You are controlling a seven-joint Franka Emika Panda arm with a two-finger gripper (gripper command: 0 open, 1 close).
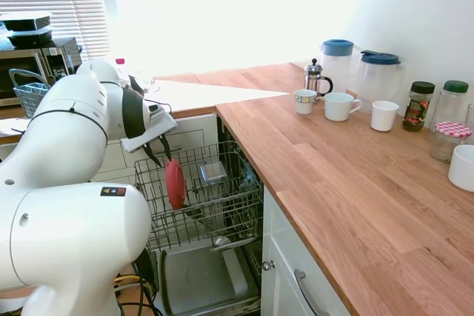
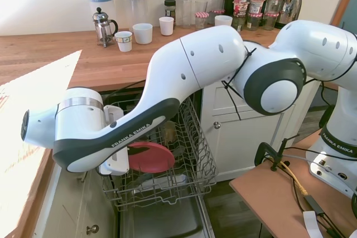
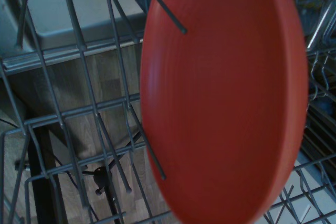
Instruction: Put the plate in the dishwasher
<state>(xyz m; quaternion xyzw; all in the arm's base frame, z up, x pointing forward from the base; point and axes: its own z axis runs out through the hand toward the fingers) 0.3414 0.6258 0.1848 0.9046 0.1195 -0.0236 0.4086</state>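
Gripping the plate by its upper edge, the hand hangs just above the pulled-out wire rack of the dishwasher, dark fingers pinched on the rim. And look at that plate: it stands on edge, nearly upright, its long axis running up and down, its lower part down among the tines. From the first exterior view only a thin coral sliver shows, edge-on; the second exterior view shows the broad round face turned out toward the room. Up close in the wrist view, the red disc fills most of the picture, slightly blurred, with grey tines crossing in front of it and beside it; whether it rests on the wires cannot be told.

Out from there, the rack holds a small boxy grey item further back, and the grey door panel lies open below. On the wooden table to the side stand a French press, two blue-lidded jugs, three white mugs and several jars.
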